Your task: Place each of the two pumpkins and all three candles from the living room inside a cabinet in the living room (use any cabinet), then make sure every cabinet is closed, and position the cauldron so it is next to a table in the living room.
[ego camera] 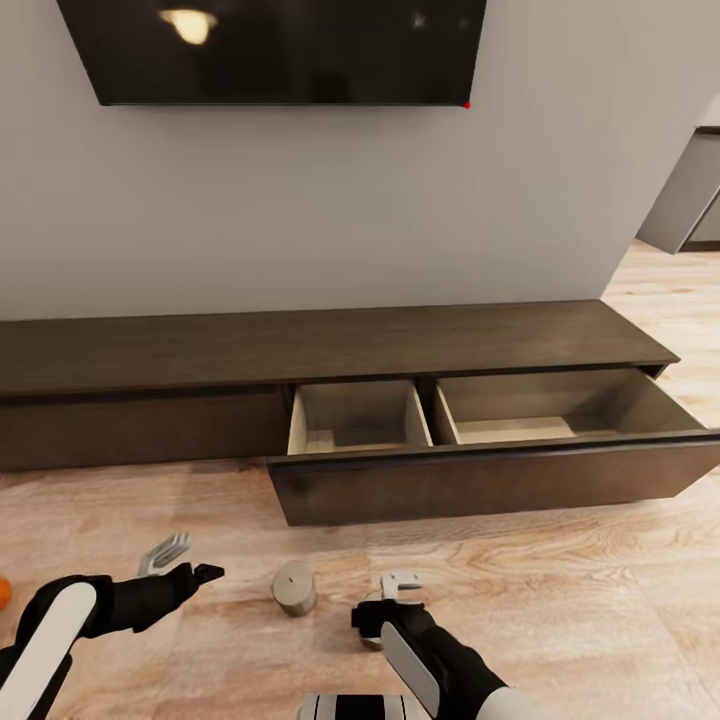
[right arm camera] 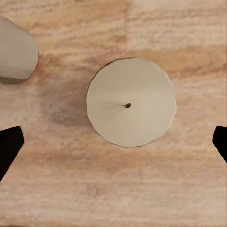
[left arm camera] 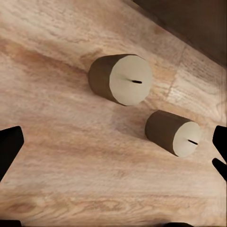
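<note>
Wood floor [ego camera: 560,600] before the cabinet [ego camera: 330,345], drawer [ego camera: 480,480] out; candles [ego camera: 294,587] upright; both grippers [ego camera: 180,562] [ego camera: 398,590] spread.

Two grey-beige candles [left arm camera: 124,79] [left arm camera: 173,132] stand upright on the wood floor, near the dark cabinet [ego camera: 480,485], its wide drawer pulled open.

Light: even, soft, bright.
Glare: lamp reflected in the TV [ego camera: 270,45].
Shadows: faint, blurred beside the candles [left arm camera: 125,79].
Focus: slightly soft renders, no edge distortion.
</note>
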Robot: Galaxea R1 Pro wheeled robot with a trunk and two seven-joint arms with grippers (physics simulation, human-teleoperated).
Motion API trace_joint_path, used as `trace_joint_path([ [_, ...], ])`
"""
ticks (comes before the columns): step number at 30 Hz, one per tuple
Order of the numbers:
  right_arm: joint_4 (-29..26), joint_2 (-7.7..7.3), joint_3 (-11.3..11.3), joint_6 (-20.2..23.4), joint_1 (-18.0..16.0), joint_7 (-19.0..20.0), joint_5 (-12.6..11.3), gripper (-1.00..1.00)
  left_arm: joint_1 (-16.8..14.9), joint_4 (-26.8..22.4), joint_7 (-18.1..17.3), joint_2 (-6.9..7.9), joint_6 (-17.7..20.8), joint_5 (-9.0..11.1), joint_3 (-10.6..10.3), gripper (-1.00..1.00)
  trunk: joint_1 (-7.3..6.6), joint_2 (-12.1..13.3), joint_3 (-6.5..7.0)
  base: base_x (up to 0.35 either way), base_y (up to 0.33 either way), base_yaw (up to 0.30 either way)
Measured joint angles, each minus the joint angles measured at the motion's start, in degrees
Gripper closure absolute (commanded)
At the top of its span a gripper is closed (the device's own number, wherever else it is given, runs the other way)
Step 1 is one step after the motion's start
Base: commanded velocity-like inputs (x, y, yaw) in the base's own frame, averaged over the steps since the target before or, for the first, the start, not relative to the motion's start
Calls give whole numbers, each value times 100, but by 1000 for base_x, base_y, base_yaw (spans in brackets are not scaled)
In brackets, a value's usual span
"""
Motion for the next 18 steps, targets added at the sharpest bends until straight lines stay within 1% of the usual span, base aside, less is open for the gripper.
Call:
trace_joint_path([
  [3, 0, 0, 60, -16, 0, 22, 1, -100, 0, 0, 5, -95, 0, -20, -5, -100, 0, 0, 0, 0, 0, 241],
  [6, 1, 0, 72, -20, 0, 27, 1, -100, 0, 0, 6, -121, 0, -26, -11, -100, 0, 0, 0, 0, 0, 115],
  [8, -1, 0, 74, -21, 0, 29, 0, -100, 0, 0, 6, -128, 0, -32, -14, -100, 0, 0, 0, 0, -31, 36],
  [13, -1, 0, 76, -22, 0, 30, 0, -100, 0, 0, 7, -132, 0, -57, -15, -100, 0, 0, 0, 0, -128, 10],
  [18, 4, 0, 76, -16, 0, 30, 0, -100, 0, 0, 7, -133, 0, -63, -16, -100, 0, 0, 0, 0, -34, 1],
])
